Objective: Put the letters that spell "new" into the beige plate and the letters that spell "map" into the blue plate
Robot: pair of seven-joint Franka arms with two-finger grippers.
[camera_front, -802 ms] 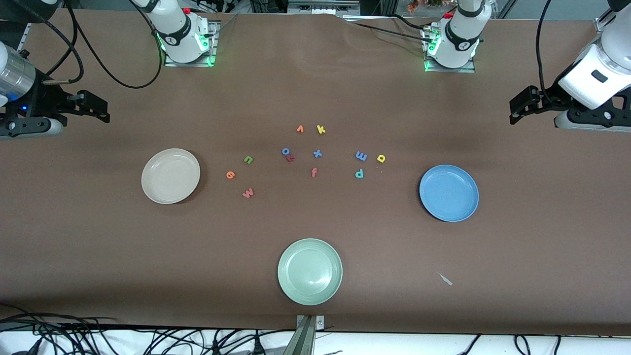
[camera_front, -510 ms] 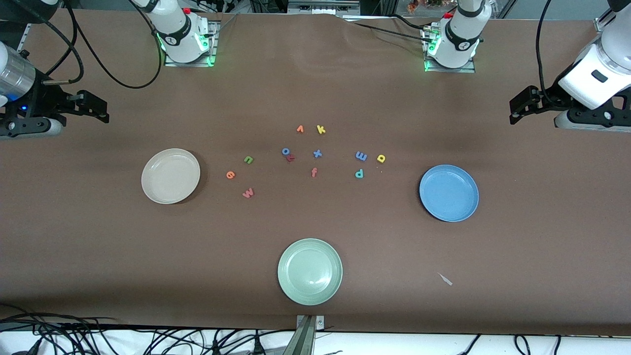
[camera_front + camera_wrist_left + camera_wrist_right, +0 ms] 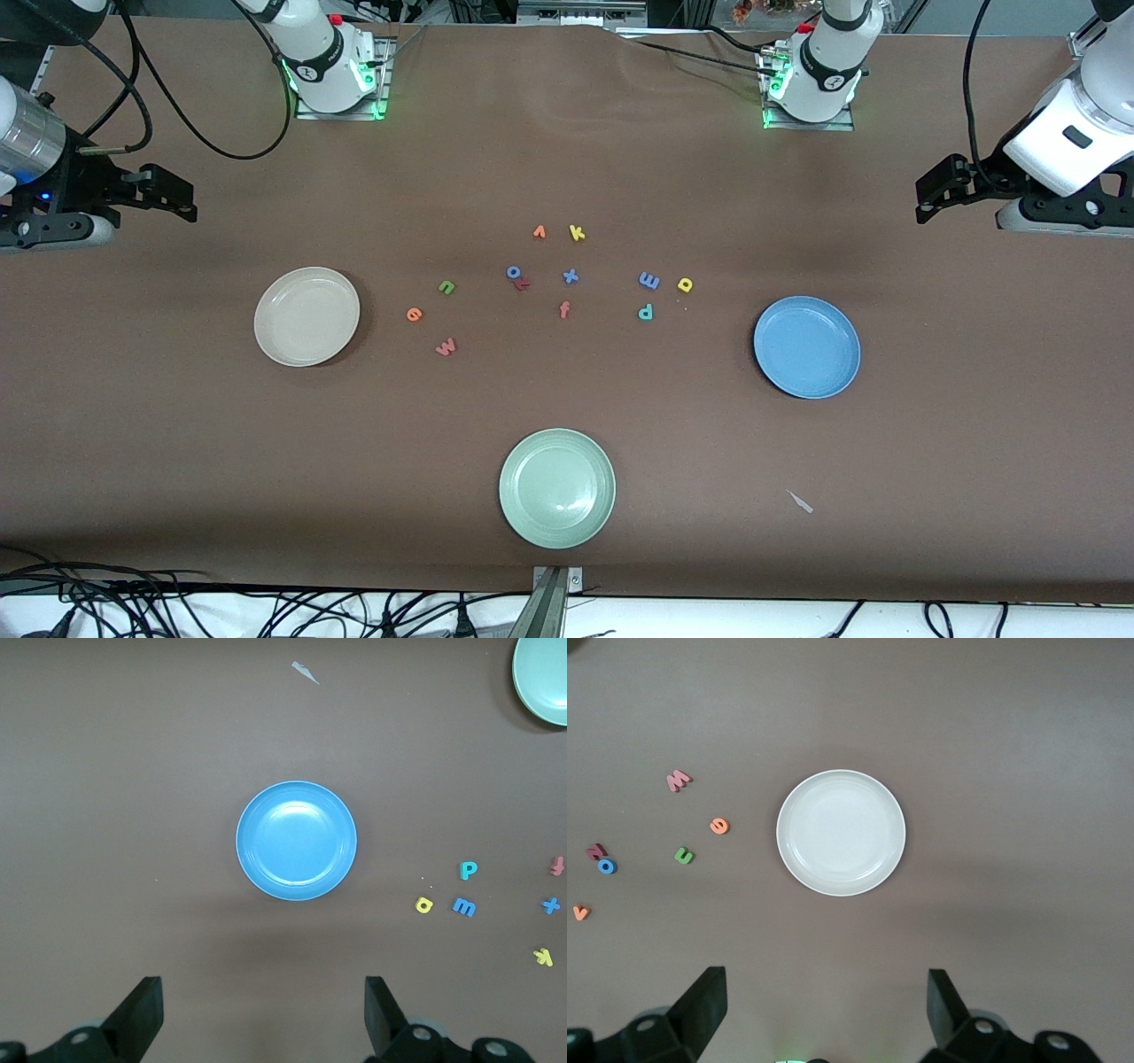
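The beige plate (image 3: 306, 316) (image 3: 841, 832) lies toward the right arm's end, with the green n (image 3: 446, 286), orange e (image 3: 414, 314) and pinkish w (image 3: 446, 346) on the cloth beside it. The blue plate (image 3: 806, 346) (image 3: 296, 840) lies toward the left arm's end, beside the blue m (image 3: 648, 280), yellow a (image 3: 684, 284) and teal p (image 3: 646, 311). Both plates hold nothing. My right gripper (image 3: 182, 199) (image 3: 824, 1001) hangs open, high above the beige plate's end. My left gripper (image 3: 926, 202) (image 3: 263, 1001) hangs open above the blue plate's end.
A pale green plate (image 3: 556, 488) sits nearest the front camera. In the middle lie an orange v (image 3: 539, 232), yellow k (image 3: 577, 233), blue o (image 3: 514, 272), red r (image 3: 523, 283), blue x (image 3: 570, 276) and orange f (image 3: 564, 309). A small scrap (image 3: 800, 501) lies near the front edge.
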